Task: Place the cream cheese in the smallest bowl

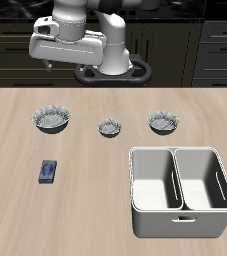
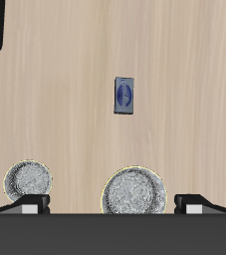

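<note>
The cream cheese (image 1: pixel 48 171) is a small dark blue box lying flat on the wooden table near its front edge; it also shows in the wrist view (image 2: pixel 124 95). The smallest bowl (image 1: pixel 109 127) is the middle one of three speckled bowls in a row farther back; it also shows in the wrist view (image 2: pixel 29 181). My gripper (image 1: pixel 49 64) hangs high above the table behind the bowls, open and empty. In the wrist view the gripper (image 2: pixel 110 204) has its fingertips (image 2: pixel 25 205) wide apart.
Two wider speckled bowls (image 1: pixel 50 120) (image 1: pixel 163 122) flank the smallest one; one of them also shows in the wrist view (image 2: pixel 134 191). A big white double bin (image 1: pixel 180 190) stands near the table's front edge, away from the cream cheese.
</note>
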Tool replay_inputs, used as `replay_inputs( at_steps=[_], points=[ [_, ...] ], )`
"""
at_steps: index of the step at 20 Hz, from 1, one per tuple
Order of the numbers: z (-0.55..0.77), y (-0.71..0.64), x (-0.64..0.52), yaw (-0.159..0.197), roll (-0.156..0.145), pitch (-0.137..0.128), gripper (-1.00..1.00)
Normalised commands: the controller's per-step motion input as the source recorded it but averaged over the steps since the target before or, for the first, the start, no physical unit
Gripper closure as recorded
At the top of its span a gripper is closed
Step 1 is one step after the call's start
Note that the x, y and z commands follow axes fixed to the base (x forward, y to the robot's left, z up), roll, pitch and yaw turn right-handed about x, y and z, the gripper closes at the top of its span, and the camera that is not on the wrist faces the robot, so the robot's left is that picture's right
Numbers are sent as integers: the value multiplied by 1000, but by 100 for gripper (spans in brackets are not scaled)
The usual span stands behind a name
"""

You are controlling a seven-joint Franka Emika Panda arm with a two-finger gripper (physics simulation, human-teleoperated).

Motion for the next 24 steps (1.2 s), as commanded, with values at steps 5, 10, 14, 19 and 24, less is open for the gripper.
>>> replay_inputs(
  at_steps=[5, 10, 14, 19, 24],
  points=[
    [36, -554, 257, 43, -9, -1, -100],
    [134, -462, 198, -30, -8, -27, -100],
    [42, -313, 207, -37, -13, -4, -100],
    [-38, -64, 245, 3, 20, 14, -100],
    [-7, -8, 271, -16, 42, 13, -100]
  ],
)
